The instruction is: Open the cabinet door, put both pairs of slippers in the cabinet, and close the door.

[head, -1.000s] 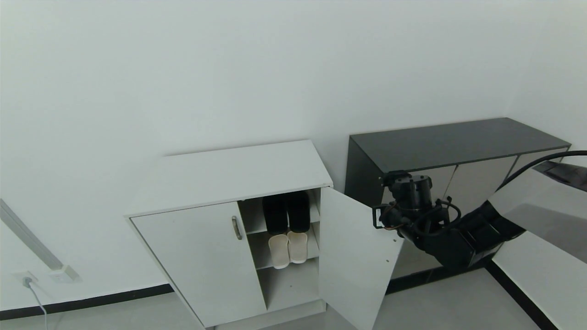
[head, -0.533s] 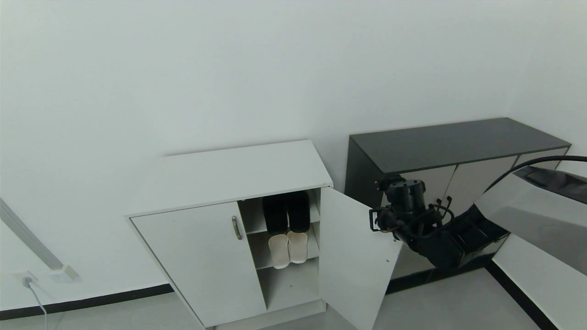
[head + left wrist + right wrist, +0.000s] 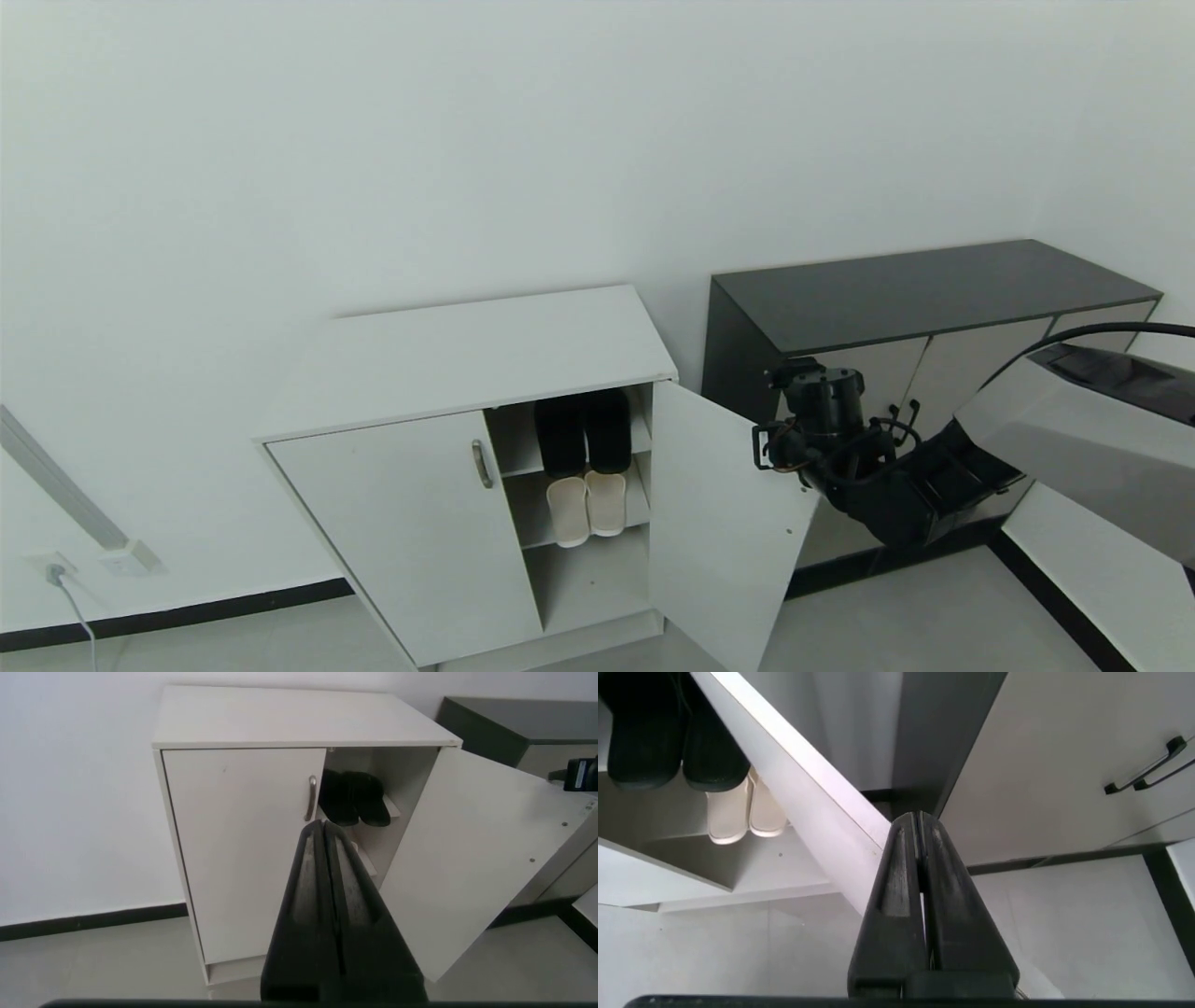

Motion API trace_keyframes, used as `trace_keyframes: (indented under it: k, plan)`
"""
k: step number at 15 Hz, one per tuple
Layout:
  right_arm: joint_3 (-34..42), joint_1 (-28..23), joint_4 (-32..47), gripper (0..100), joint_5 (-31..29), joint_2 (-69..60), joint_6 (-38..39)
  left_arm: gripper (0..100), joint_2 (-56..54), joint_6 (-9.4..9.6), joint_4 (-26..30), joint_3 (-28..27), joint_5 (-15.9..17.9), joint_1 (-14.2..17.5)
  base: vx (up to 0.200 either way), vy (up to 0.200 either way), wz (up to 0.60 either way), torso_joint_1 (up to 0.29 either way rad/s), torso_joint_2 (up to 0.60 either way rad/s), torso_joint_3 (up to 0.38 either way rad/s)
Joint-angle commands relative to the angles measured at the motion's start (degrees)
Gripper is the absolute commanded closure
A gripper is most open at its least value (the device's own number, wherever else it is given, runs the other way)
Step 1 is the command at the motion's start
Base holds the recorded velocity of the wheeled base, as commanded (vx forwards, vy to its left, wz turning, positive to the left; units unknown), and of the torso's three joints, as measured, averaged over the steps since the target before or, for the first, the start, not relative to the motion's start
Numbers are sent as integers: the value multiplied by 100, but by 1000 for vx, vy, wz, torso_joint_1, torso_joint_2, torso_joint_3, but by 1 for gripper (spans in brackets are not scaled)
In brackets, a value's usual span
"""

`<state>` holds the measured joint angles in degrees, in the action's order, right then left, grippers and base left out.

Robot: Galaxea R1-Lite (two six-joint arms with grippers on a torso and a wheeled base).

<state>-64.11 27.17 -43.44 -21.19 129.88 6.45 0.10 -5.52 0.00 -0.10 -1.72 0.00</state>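
The white cabinet's point(image 3: 467, 355) right door point(image 3: 719, 523) stands swung out, its free edge near the dark sideboard point(image 3: 934, 289), with the right arm in the gap between them. The black slippers point(image 3: 583, 434) sit on the upper shelf and the white slippers point(image 3: 586, 504) on the shelf below. Grey floor point(image 3: 915, 625) spreads before the door. The right gripper point(image 3: 921, 821) is clenched at the door's outer edge; contact cannot be told. The left gripper point(image 3: 322, 831), also clenched, hangs before the closed left door point(image 3: 411, 532). Since a second ago the right arm has edged toward the door.
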Motion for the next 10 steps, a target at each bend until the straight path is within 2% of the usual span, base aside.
trace_keyframes:
  k: [1,7,10]
  plan:
    - [-5,-10,-7,100,1,64,-3,100,8,-1,0,1,-4,9,0,0,0,0,0,0]
    - [21,60,2,100,1,46,-3,100,8,-1,0,1,-4,0,0,0,0,0,0,0]
    - [162,368,-7,100,-8,-68,6,100,-1,-1,0,1,-4,9,0,0,0,0,0,0]
